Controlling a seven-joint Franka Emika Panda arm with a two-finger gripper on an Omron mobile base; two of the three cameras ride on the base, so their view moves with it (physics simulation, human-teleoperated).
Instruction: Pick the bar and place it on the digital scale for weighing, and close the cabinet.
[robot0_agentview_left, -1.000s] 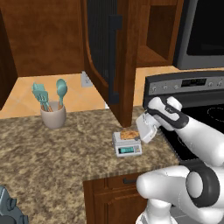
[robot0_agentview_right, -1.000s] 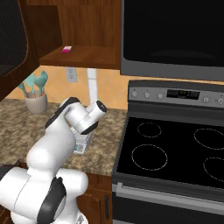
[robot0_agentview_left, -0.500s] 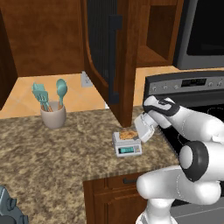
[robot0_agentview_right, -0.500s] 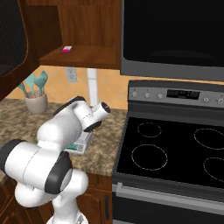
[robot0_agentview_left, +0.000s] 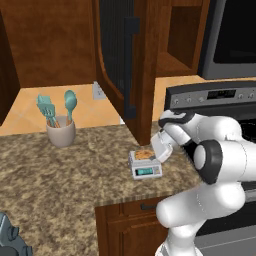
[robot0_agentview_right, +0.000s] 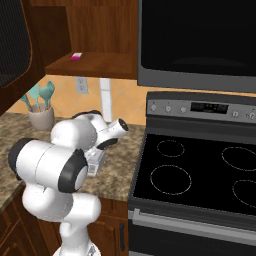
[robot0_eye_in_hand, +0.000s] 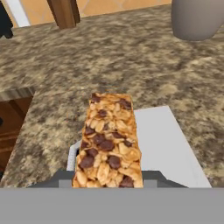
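Granola bar (robot0_eye_in_hand: 109, 140) with nuts and dark chips is held in the robot's pincer (robot0_agentview_left: 159, 150), right over the digital scale (robot0_agentview_left: 145, 164). The pincer is clenched on the near end of the bar, and the bar pokes out over the scale's flat grey top. I cannot tell if the bar is touching the top or is just above it. The scale sits on the speckled brown stone bench (robot0_agentview_left: 60, 175), close to the front edge, with its little blue screen facing the room. The tall wooden cabinet (robot0_agentview_left: 127, 60) door with the dark ribbed panel and the long dark handle stands open, swung out over the bench just behind the scale. To the left, well apart from the scale, a grey cup (robot0_agentview_left: 61, 132) holds teal spoons and a spatula (robot0_agentview_left: 55, 107). A wall plug (robot0_agentview_left: 98, 90) is on the orange wall behind. To the right of the bench is a black stove (robot0_agentview_right: 200, 175) with ring marks on top, and a dark microwave (robot0_agentview_right: 197, 42) hangs above it. A small pink thing (robot0_agentview_right: 76, 56) lies on the open wooden shelf (robot0_agentview_right: 92, 65) beside the microwave.
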